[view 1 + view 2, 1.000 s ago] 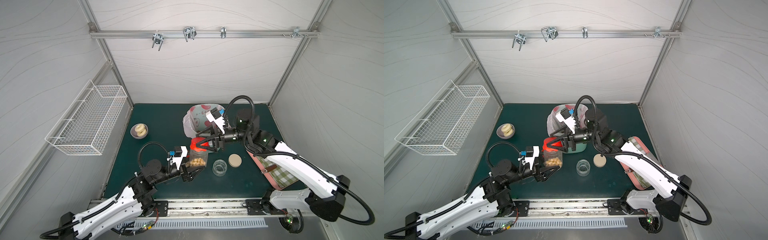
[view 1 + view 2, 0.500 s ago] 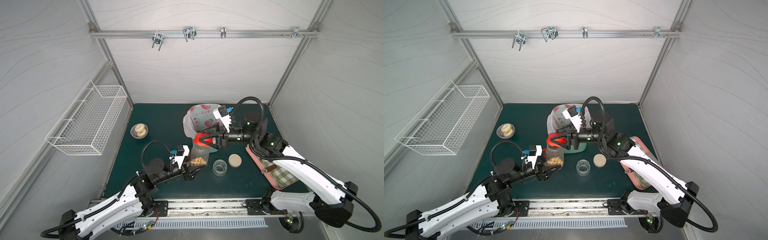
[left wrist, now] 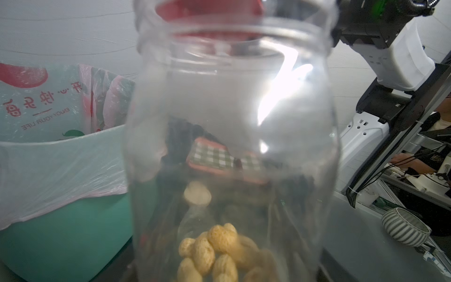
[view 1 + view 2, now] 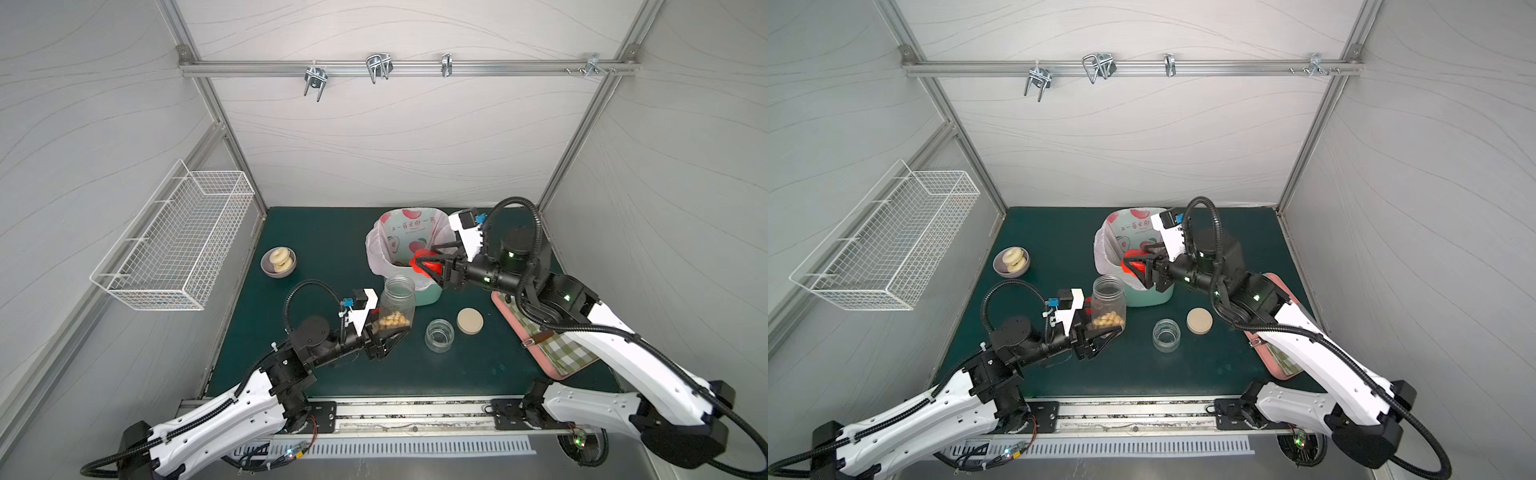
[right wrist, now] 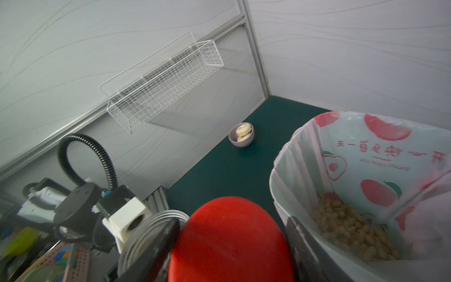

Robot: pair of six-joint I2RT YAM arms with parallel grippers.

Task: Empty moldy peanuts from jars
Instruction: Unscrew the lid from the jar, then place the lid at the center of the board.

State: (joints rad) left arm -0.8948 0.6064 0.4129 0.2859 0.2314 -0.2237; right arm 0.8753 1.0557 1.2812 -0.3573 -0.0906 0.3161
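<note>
A: While your left claw (image 4: 390, 326) is clamped around the lower wall of the tall jar (image 4: 398, 299), the moldy peanuts (image 4: 392, 320) lie heaped at its bottom and its mouth is uncovered. Your right claw (image 4: 434, 262) is closed on the red lid (image 5: 230, 239), which it holds over the near rim of the mint-green bin (image 4: 430, 296).

B: Note the hazard. If you tip the jar before its mouth is past the rim of the bag (image 4: 409, 232), nuts would likely scatter over the table (image 4: 332, 249). The right claw and lid sit just where the pour seems to want to go. A knock there could jolt the jar out of your grip.

A: A smooth, clear wall gripped this low may also swivel between the fingers as you tilt it.

B: If you release the lid where it hangs, it might fall among the dumped peanuts (image 5: 346, 219) in the bag.

A: Some things you cannot read. The jar's base is cut off in the left wrist view, so you cannot tell whether it rests on the table or hangs just above it. Both wrist views blur close to the lens. The squat jar (image 4: 439, 334), just beside its beige lid (image 4: 470, 321), looks empty. No other jar shows.
</note>
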